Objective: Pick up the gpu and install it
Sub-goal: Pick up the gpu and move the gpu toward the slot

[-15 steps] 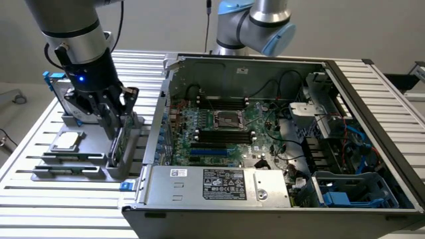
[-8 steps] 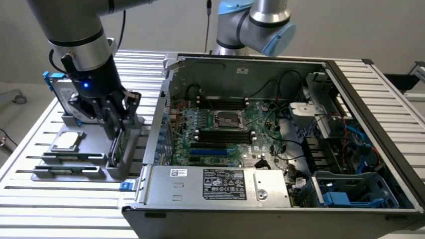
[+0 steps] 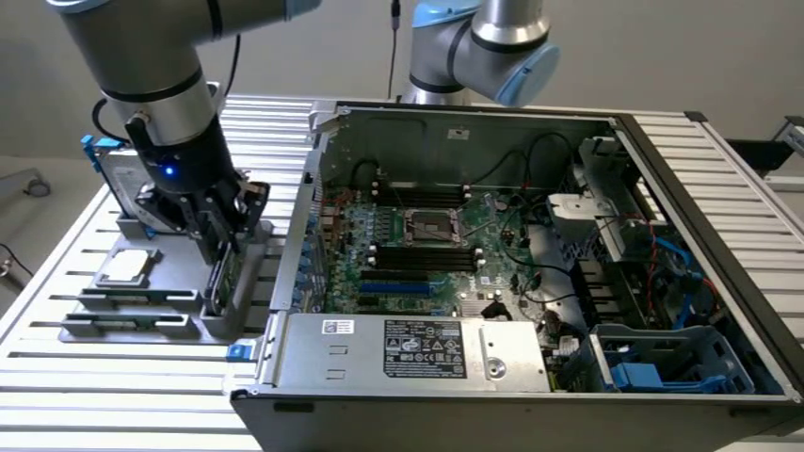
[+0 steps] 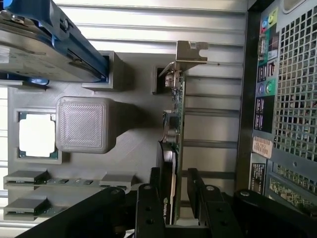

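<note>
Green board on edge with a silver bracket at one end: your gpu stands upright in a slot of the grey holder on the table, just beside the open computer case. Your pincer sits low over it with its fingers spread, one on each flat side, not yet pinching the card. You're at the pick-up step, and nothing is installed. The grasp calls for an even squeeze on both faces, with the card kept upright and clear of the holder's walls.
</note>
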